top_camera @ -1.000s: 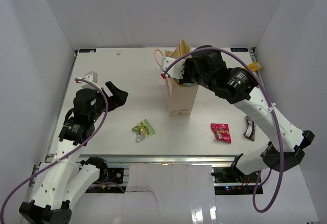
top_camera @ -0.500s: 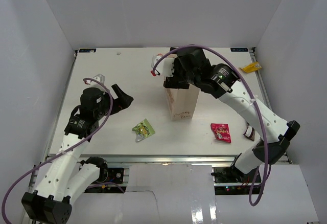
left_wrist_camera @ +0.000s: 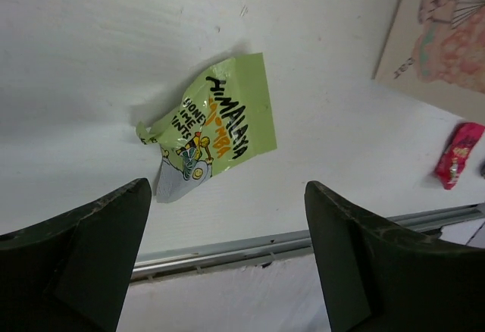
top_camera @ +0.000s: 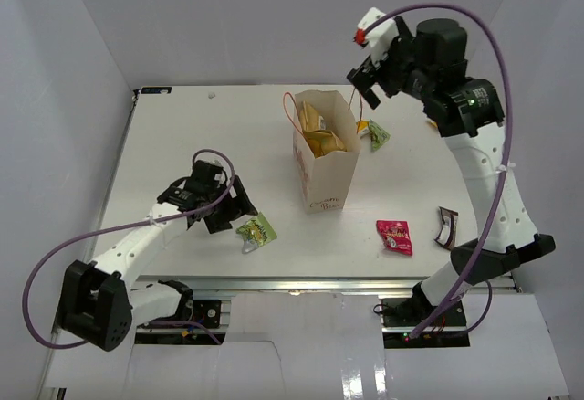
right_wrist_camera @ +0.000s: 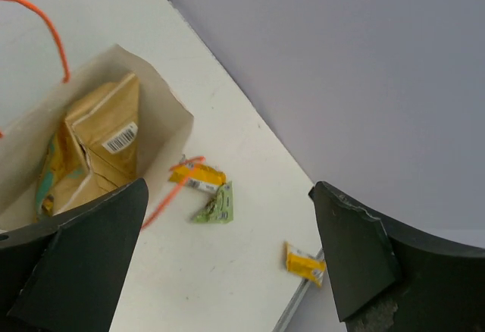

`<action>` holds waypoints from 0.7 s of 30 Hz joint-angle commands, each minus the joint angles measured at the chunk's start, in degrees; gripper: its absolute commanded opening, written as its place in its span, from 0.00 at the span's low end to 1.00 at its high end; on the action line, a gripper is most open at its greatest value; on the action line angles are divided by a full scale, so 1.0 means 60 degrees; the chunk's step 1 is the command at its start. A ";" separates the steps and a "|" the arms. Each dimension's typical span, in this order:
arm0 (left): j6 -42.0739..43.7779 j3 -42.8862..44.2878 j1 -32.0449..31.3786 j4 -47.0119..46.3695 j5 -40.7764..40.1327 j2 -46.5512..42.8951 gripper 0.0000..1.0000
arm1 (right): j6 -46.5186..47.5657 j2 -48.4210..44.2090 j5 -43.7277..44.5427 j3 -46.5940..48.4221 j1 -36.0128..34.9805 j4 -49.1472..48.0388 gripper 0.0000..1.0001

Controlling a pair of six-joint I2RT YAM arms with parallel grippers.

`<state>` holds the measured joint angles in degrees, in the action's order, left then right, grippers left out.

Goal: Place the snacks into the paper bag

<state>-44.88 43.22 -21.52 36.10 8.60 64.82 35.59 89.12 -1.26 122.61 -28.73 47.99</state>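
Plainly the left gripper [left_wrist_camera: 226, 189], spread wide and empty, is nearer: the green packet [left_wrist_camera: 212, 127] lies just ahead, centred between its fingers [left_wrist_camera: 91, 249], long axis slanting.

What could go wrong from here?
1. The green packet lies flat and crumpled; the open left gripper may slide it instead of pinching it.
2. Two small packets sit right beside the paper bag, near its orange handle; reaching them could tip it.
3. The yellow packet at the edge of the table could be knocked off.
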 commanded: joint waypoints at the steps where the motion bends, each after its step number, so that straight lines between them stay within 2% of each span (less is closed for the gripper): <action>1: -0.0590 0.0486 -0.0719 0.0721 -0.0714 0.0825 0.92 | -0.1172 -0.0673 -0.2103 -0.0189 0.1197 0.0000 0.95; 6: -0.1059 0.0765 -0.1408 0.1352 -0.1650 0.2263 0.74 | -0.1464 -0.1362 -0.3201 -0.1506 0.2925 -0.0044 0.95; 11: -0.1162 0.0590 -0.1555 0.0826 -0.2282 0.2834 0.69 | -0.1743 -0.2297 -0.4754 -0.3351 0.4903 -0.0262 0.93; 12: -0.1119 0.0575 -0.1555 0.0462 -0.2341 0.3052 0.66 | -0.1757 -0.2474 -0.4930 -0.4152 0.5196 -0.0437 0.93; 16: -0.0957 0.0779 -0.1555 -0.0024 -0.2356 0.3566 0.43 | -0.1801 -0.3382 -0.5823 -0.5912 0.6207 -0.1244 0.94; 17: -0.0913 0.0838 -0.1555 -0.0054 -0.2385 0.3582 0.34 | -0.1830 -0.3659 -0.5898 -0.6193 0.6282 -0.1462 0.93; 21: -0.0709 0.0999 -0.1555 -0.0069 -0.2575 0.3086 0.12 | -0.2065 -0.4115 -0.6133 -0.7234 0.6604 -0.1786 0.93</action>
<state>-50.50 47.86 -30.72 37.01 -3.86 85.69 24.97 67.42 -33.23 81.30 9.82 43.03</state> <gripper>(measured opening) 0.179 0.937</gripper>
